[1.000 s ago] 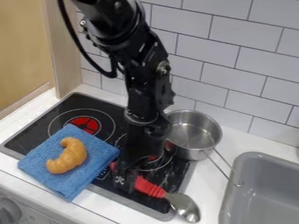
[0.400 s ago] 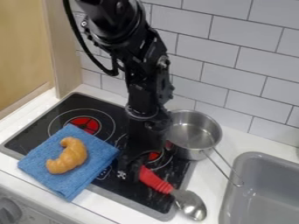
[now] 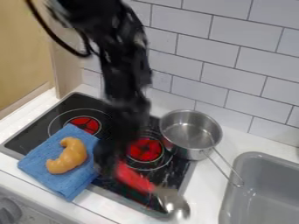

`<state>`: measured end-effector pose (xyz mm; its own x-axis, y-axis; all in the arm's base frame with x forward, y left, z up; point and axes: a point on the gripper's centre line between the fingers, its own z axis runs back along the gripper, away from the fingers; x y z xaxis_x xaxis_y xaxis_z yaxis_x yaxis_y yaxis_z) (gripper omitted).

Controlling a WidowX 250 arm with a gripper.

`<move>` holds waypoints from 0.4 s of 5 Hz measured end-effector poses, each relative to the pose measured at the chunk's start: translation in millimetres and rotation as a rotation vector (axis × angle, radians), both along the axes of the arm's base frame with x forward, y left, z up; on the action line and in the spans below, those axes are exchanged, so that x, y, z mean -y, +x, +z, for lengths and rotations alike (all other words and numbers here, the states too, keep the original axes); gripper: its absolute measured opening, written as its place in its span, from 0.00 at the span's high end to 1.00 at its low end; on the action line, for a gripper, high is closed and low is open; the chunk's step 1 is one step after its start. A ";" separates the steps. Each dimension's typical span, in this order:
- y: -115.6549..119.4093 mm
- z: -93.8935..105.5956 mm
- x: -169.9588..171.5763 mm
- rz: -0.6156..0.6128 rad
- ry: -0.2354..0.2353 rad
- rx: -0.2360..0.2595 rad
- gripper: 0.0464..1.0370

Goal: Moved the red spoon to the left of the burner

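Clock positions off frame center. Knob [image 3: 8,211] sat between 7 and 8. Cloth [image 3: 61,186] at 8, over the stove's [image 3: 41,127] front edge, croissant [image 3: 73,155] on top. Left burner [image 3: 88,124] just shy of 9, cloth overlapping its lower rings. Gripper [image 3: 107,166] at 7, just beside the cloth's 3 o'clock side; blurred, but jaws were closed on the spoon's handle end, little gap. Spoon [image 3: 135,178]: red handle off right burner's [image 3: 144,149] 7 o'clock side, metal bowl pointing between 4 and 5. Right burner sat at 6. Pot [image 3: 188,131] at 4, its wire handle toward 5. Sink [image 3: 257,154] between 4 and 5, farther out.
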<state>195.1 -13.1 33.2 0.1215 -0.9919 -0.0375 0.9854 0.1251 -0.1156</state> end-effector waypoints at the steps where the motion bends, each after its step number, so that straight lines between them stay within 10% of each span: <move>1: 0.0 11.7 -12.2 0.065 -0.027 -0.003 0.60; 2: 18.7 27.6 -31.9 0.169 -0.022 0.028 0.60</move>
